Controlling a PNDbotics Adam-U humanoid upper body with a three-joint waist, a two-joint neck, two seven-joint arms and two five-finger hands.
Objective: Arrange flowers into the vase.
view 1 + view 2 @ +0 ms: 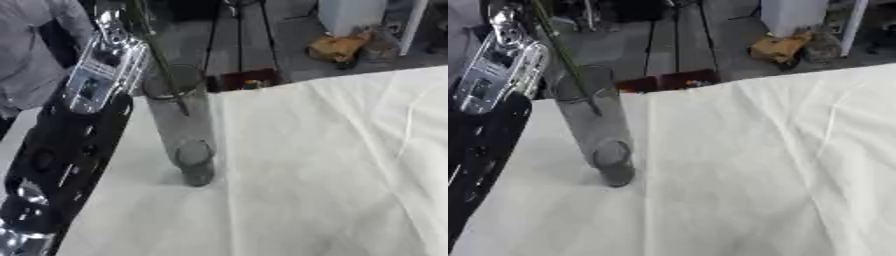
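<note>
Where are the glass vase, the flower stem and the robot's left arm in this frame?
glass vase (188, 135): left eye view, on its clear wall.
flower stem (162, 60): left eye view, on the green stalk above the vase's rim.
left arm (74, 145): left eye view, on its black section.

vase (185, 130): clear grey glass | stem (157, 55): seemingly dark green | tablecloth (332, 170): white

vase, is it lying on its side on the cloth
No, the clear vase stands upright on the white cloth, a green stem in its mouth.
</note>
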